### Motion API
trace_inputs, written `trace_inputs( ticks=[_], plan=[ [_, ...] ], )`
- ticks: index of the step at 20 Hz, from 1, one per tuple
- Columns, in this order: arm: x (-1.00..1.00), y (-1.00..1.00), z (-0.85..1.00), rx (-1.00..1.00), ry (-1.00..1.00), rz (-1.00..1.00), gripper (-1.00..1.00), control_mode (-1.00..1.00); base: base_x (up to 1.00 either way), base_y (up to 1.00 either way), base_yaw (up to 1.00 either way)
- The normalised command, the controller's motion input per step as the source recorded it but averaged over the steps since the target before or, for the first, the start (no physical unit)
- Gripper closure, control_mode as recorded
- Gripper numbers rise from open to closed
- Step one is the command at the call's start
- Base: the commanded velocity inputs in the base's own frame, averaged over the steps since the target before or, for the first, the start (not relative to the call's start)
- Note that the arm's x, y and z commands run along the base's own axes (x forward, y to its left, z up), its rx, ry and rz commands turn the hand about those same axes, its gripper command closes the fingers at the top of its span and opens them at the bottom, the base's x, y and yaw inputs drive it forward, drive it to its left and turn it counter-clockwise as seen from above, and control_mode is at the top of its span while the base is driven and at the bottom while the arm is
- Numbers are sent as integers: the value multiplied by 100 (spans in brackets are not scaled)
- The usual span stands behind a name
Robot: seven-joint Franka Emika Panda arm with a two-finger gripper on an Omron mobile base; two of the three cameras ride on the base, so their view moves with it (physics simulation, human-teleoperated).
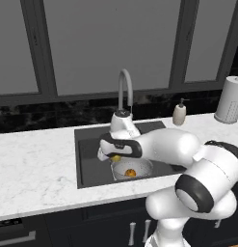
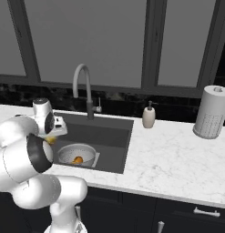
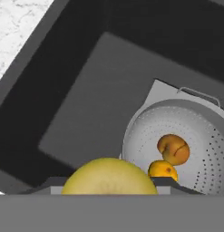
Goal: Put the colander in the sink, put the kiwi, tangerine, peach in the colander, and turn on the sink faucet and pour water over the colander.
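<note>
The colander [image 3: 145, 131] sits in the dark sink [image 3: 86, 90], on the lighter square at its front middle. Inside it lie the peach [image 3: 173, 148] and the bright orange tangerine [image 3: 163, 169]. My gripper [image 3: 109, 186] hovers above the sink just left of the colander [image 1: 144, 164], shut on the dull yellow kiwi [image 3: 109, 176]. From the base, the kiwi [image 1: 115, 157] shows under the hand, a little above the colander's [image 2: 63, 152] left rim. The grey gooseneck faucet [image 1: 124, 87] stands behind the sink [image 1: 91, 159]. Water is out of view.
A beige soap dispenser [image 1: 179, 113] stands on the white marble counter [image 2: 177, 154] right of the sink. A tall white perforated cylinder [image 2: 211, 111] stands at the far right. Dark windows run along the back wall.
</note>
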Motion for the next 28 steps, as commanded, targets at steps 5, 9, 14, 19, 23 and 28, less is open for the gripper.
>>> trace_inputs(
  ticks=[5,9,14,19,23,28],
  plan=[
    [14,-86,-37,0,2,-18,100,-100,0,0,0],
    [36,-29,-55,0,0,-11,100,-100,0,0,0],
    [37,-6,-52,0,0,-5,100,-100,0,0,0],
    [19,-10,-46,0,0,-3,100,-100,0,0,0],
    [12,-21,-36,0,0,-3,100,-100,0,0,0],
    [0,-19,-18,0,0,-3,-100,-100,0,0,0]
  ],
)
